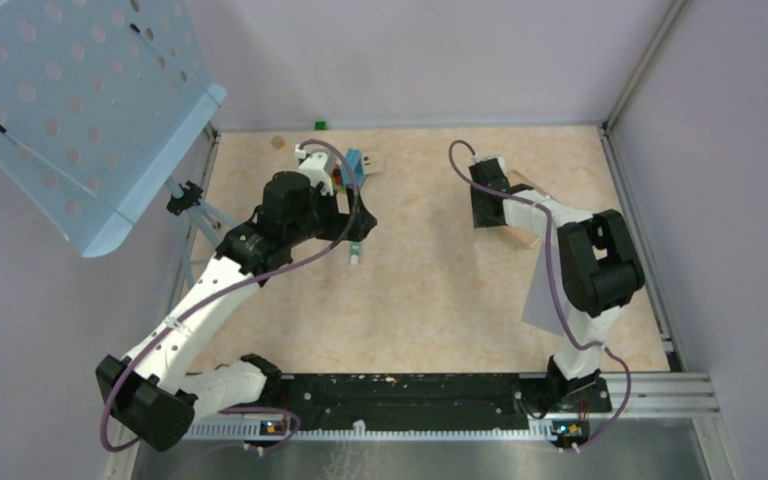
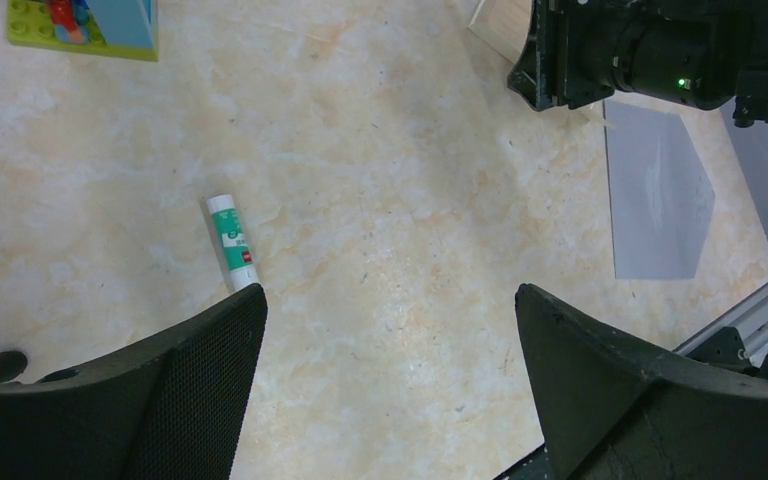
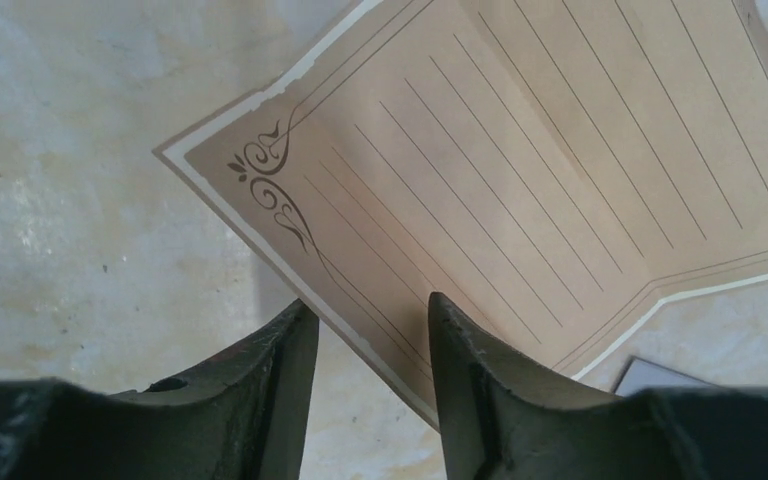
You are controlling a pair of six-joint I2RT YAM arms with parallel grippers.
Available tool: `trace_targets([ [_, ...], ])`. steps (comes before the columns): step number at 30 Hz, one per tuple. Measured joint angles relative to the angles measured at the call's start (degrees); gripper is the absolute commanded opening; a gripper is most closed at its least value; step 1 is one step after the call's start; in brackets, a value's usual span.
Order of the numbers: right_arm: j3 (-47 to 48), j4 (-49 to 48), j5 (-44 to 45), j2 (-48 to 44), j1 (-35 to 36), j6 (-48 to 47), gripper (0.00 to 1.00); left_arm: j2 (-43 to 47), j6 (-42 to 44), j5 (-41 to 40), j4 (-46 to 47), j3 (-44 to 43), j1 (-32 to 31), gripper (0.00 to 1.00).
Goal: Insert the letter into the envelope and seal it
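The letter (image 3: 520, 170) is a tan lined sheet with a pale border and a corner flourish, creased down its middle, lying at the right of the floor (image 1: 526, 236). My right gripper (image 3: 370, 302) stands over its near edge, which crosses the gap between the jaws. They are partly drawn in, with a gap still between them, and it is closing. The grey envelope (image 1: 540, 298) lies flat beside the right arm and also shows in the left wrist view (image 2: 655, 195). My left gripper (image 2: 390, 290) hangs wide open over bare floor, holding nothing.
A white glue stick with a green band (image 2: 232, 255) lies just ahead of the left finger. A cluster of coloured blocks (image 1: 355, 165) sits at the back. A blue perforated panel (image 1: 70, 100) overhangs the left side. Metal rails edge the floor.
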State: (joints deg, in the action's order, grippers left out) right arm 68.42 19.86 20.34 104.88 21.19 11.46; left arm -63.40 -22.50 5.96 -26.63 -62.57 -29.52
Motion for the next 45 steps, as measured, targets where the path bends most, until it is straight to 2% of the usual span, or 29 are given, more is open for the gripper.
trace_targets([
  [5, 2.8, 0.4, 0.0, 1.2, 0.0, -0.4, 0.01, -0.2, -1.6, -0.4, 0.0, 0.0, 0.7, 0.99],
  [6, 3.3, 0.7, -0.4, 1.2, 0.0, -0.1, 0.0, -0.2, -2.1, -0.4, 0.1, 0.1, 0.9, 0.99],
  [12, 4.8, 3.8, -6.2, 0.7, 0.8, 4.2, 0.0, -0.1, -5.7, 0.9, 2.7, 4.4, 1.6, 0.99],
  [18, 2.5, 5.0, -21.4, -6.4, 3.4, 14.7, 0.0, -0.1, -8.3, 3.0, 3.9, 10.3, 1.8, 0.99],
  [23, -2.0, -2.0, -32.5, -13.5, 7.4, 27.0, 0.0, -0.1, -9.1, 3.5, 4.8, 11.4, 2.1, 0.99],
  [27, -6.6, -10.6, -39.6, -14.4, 8.9, 35.7, 0.0, -0.2, -9.3, 3.7, 5.9, 12.3, 2.2, 0.99],
  [36, -16.5, -16.9, -41.7, -14.2, 6.7, 39.3, 0.0, -7.0, -9.5, 8.8, 8.6, 12.6, 2.2, 0.99],
  [43, -26.9, -23.0, -44.1, -13.5, 0.5, 39.1, 0.0, -14.3, -10.6, 11.4, 11.7, 12.6, 0.5, 0.95],
  [45, -28.2, -23.9, -44.4, -13.2, -0.9, 38.8, 0.07, -16.5, -10.6, 11.4, 12.3, 12.3, -0.9, 0.92],
])
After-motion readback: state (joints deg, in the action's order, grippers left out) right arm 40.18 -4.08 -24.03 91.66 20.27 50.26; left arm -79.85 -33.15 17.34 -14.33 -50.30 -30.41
